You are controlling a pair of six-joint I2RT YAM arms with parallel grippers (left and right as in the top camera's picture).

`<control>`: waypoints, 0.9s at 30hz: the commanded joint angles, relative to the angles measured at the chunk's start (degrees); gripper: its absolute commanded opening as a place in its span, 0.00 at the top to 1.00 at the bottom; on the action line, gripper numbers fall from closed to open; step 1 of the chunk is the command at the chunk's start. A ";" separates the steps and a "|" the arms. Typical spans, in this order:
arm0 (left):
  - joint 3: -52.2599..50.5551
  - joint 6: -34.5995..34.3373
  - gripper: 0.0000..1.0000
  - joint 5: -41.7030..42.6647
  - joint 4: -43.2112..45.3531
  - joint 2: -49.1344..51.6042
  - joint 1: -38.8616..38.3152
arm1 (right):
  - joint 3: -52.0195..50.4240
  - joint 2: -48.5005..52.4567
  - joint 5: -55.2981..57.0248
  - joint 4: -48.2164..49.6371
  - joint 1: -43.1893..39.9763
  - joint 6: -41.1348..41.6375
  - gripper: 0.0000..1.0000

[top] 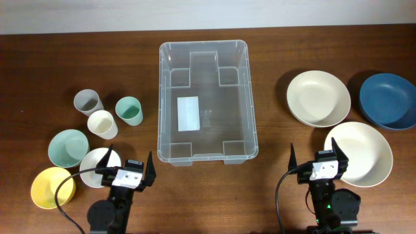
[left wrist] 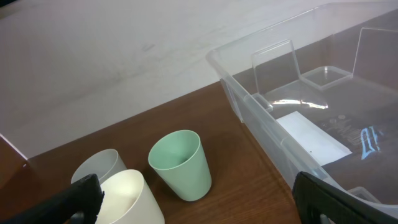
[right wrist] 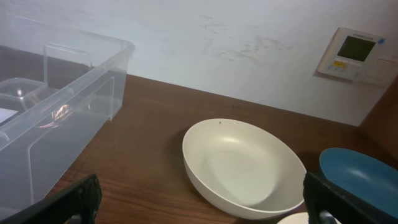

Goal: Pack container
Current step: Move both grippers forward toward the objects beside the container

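The clear plastic container [top: 205, 97] stands empty in the middle of the table, a white label on its base; it also shows in the left wrist view [left wrist: 311, 106] and the right wrist view [right wrist: 50, 106]. My left gripper [top: 127, 167] is open and empty near the front edge, left of the container. My right gripper [top: 318, 158] is open and empty near the front edge, right of it. Left of the container stand a grey cup [top: 87, 101], a cream cup [top: 103, 123] and a green cup [top: 129, 110].
A pale green bowl [top: 67, 147], a white bowl [top: 97, 162] and a yellow bowl [top: 51, 188] sit front left. Two cream bowls [top: 318, 97] [top: 364, 153] and a blue bowl [top: 389, 101] sit at the right. A wall lies beyond the table's far edge.
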 commanded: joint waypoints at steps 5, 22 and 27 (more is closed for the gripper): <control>-0.26 0.63 0.01 -0.42 -0.26 -0.55 -0.31 | -0.31 -0.37 -0.55 -0.22 0.31 -0.39 0.01; -0.26 0.63 0.01 -0.42 -0.26 -0.55 -0.31 | -0.31 -0.37 -0.55 -0.22 0.31 -0.39 0.01; -0.26 0.63 0.01 -0.42 -0.26 -0.55 -0.31 | -0.31 -0.37 -0.55 -0.20 0.31 -0.39 0.01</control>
